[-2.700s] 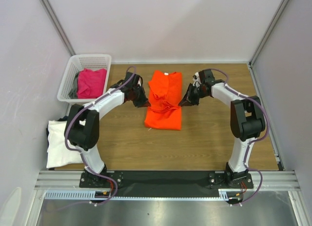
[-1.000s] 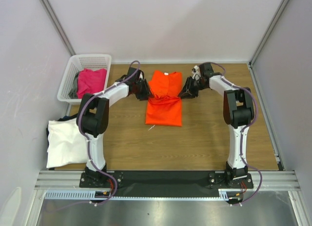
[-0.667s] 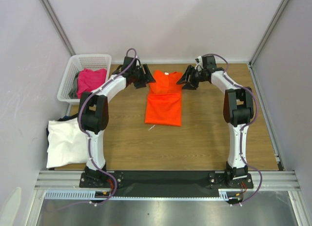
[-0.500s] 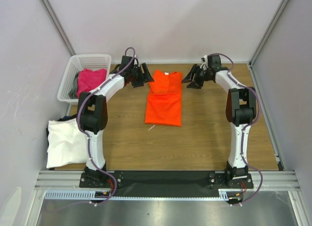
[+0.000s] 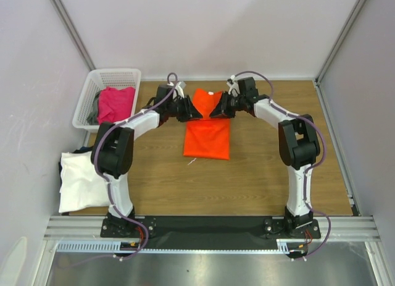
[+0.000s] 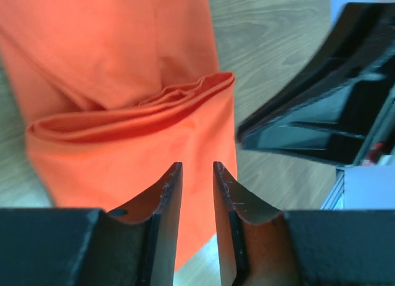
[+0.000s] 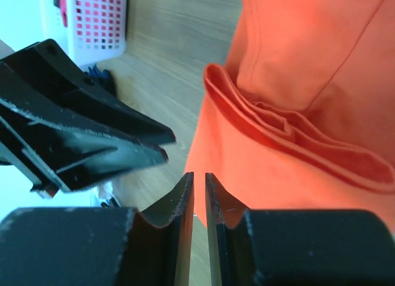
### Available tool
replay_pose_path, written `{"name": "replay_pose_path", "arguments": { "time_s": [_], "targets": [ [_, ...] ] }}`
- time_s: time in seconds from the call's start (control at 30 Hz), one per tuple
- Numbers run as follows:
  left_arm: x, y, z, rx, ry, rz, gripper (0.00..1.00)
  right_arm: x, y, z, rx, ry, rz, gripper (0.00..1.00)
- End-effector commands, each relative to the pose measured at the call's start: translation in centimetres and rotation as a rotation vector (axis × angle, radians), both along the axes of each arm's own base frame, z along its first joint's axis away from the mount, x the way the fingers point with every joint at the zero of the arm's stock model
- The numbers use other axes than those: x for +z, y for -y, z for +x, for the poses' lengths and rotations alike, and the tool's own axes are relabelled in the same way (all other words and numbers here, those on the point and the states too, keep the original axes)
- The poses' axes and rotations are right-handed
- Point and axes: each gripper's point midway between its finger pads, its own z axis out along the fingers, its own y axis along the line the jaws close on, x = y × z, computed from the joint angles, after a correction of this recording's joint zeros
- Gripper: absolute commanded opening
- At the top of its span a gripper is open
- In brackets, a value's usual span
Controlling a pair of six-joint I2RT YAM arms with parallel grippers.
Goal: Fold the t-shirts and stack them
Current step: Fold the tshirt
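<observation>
The orange t-shirt [image 5: 207, 134] lies folded into a narrow strip on the table, with a raised fold across it near its middle. My left gripper [image 5: 192, 111] and right gripper [image 5: 216, 110] face each other low over that fold, tips close together. In the left wrist view the jaws [image 6: 197, 164] are almost shut with a narrow empty gap above the orange cloth [image 6: 123, 144]. In the right wrist view the jaws [image 7: 199, 173] are almost closed, empty, over the cloth [image 7: 296, 175].
A white lattice basket [image 5: 92, 94] at the far left holds the magenta-pink shirt [image 5: 116, 104] and some grey cloth. A white shirt [image 5: 80, 181] lies on dark cloth [image 5: 77, 151] at the left edge. The walls stand close behind.
Both grippers let go of the shirt near its middle, swung out to its sides, then came inward toward each other over the fold. The shirt now lies flatter.
</observation>
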Motion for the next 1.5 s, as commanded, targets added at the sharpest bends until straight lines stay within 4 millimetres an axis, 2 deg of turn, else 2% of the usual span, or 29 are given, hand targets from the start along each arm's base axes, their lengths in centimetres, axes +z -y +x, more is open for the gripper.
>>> {"name": "replay_pose_path", "arguments": {
  "time_s": [0.0,0.2,0.27,0.4,0.53,0.7,0.8,0.9,1.0,1.07,1.13,1.2,1.23,1.33,1.4,1.43,1.47],
  "targets": [
    [0.2,1.9,0.8,-0.031,0.033,-0.105,0.31,-2.5,1.0,1.4,-0.025,-0.007,0.005,0.18],
    [-3.3,2.5,2.1,-0.016,-0.006,-0.126,0.28,-5.3,2.6,2.4,-0.056,-0.025,-0.030,0.17],
    [-3.9,2.5,2.5,-0.006,-0.009,-0.119,0.28,-6.2,3.1,2.8,-0.063,-0.023,-0.038,0.16],
    [-6.6,2.2,2.8,0.017,-0.054,-0.097,0.28,-8.3,4.2,2.9,-0.078,-0.043,-0.061,0.15],
    [-8.1,2.1,2.5,0.030,-0.094,-0.083,0.28,-10.2,5.3,2.8,-0.094,-0.060,-0.091,0.13],
    [-10.0,1.4,2.0,0.048,-0.153,-0.027,0.29,-11.5,6.0,2.6,-0.107,-0.058,-0.119,0.11],
    [-10.0,1.4,1.7,0.040,-0.152,-0.018,0.30,-12.0,6.4,2.4,-0.104,-0.060,-0.128,0.11],
    [-8.5,1.4,1.8,0.017,-0.112,-0.002,0.31,-10.5,6.8,3.3,-0.119,-0.027,-0.116,0.11],
    [-6.2,1.6,2.1,-0.017,-0.055,0.036,0.35,-6.2,6.7,4.9,-0.131,0.057,-0.067,0.13],
    [-3.5,1.8,2.7,-0.043,0.008,0.042,0.37,-3.5,6.3,5.4,-0.130,0.088,-0.043,0.16],
    [0.7,1.8,3.2,-0.055,0.085,0.040,0.42,0.9,5.7,5.9,-0.119,0.164,-0.016,0.21],
    [2.9,1.4,3.4,-0.059,0.136,0.069,0.46,4.4,5.5,5.9,-0.125,0.228,-0.005,0.27],
    [5.6,1.3,3.6,-0.056,0.193,0.064,0.47,5.6,5.0,5.7,-0.118,0.244,0.001,0.28],
    [8.3,1.2,3.9,-0.054,0.268,0.065,0.50,7.7,4.0,4.9,-0.124,0.267,0.004,0.30],
    [8.5,1.3,4.2,-0.051,0.283,0.060,0.50,6.7,3.5,4.1,-0.139,0.256,-0.021,0.31],
    [7.7,1.4,4.2,-0.047,0.262,0.055,0.50,6.8,2.6,3.5,-0.128,0.277,-0.019,0.31],
    [7.6,1.7,4.5,-0.050,0.278,0.038,0.49,5.7,2.4,3.1,-0.140,0.275,-0.029,0.31]
  ]
}}
